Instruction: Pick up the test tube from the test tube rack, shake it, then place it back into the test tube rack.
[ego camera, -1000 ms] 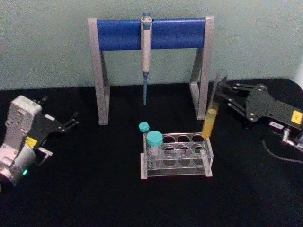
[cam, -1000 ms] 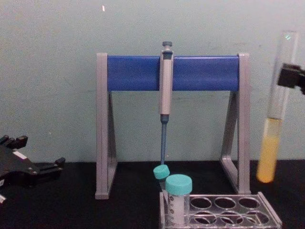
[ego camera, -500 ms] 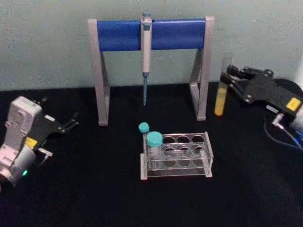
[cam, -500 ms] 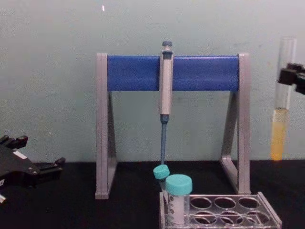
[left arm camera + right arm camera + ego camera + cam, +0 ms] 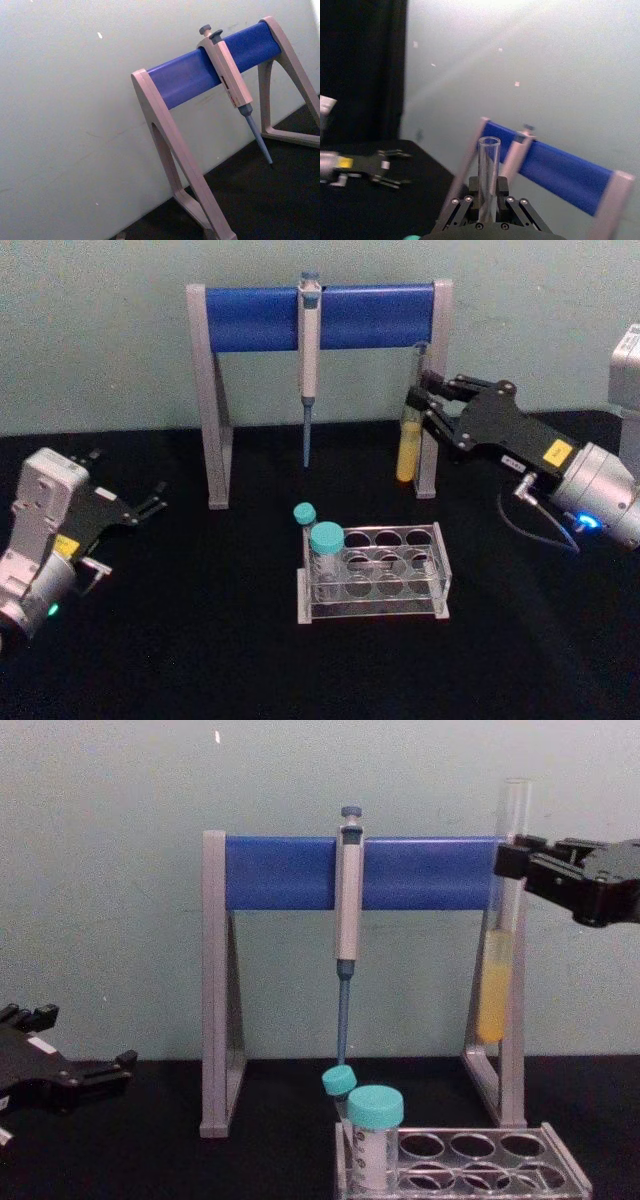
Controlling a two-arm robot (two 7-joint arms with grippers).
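Stretches the right arm in from the right edge of the tabletop (image 5: 200, 640), forearm sloping up and leftward toward the back edge. Pinches the test tube (image 5: 409, 430) in the right pincer (image 5: 420, 392), with both fingers pressed against the glass on its upper half, a little below the open mouth. Holds the test tube upright and clear of the tabletop, lifted out of the test tube rack (image 5: 430, 585), behind it and higher, beside the right leg of the pipette stand (image 5: 320, 315). Carries yellow liquid in the tube's lower part, under the grip. From the right wrist, looks along the glass to its open rim, with the black fingers closed on either side.

Leaves the test tube rack near the middle of the tabletop, with two teal-capped vials (image 5: 325, 540) standing at its left end. Hangs the pipette (image 5: 308, 350) from the stand's blue bar, tip down, along the back edge.

Rests the left arm low near the left edge, with the left pincer (image 5: 125, 478) spread apart, gripping nothing and aimed toward the middle of the tabletop.
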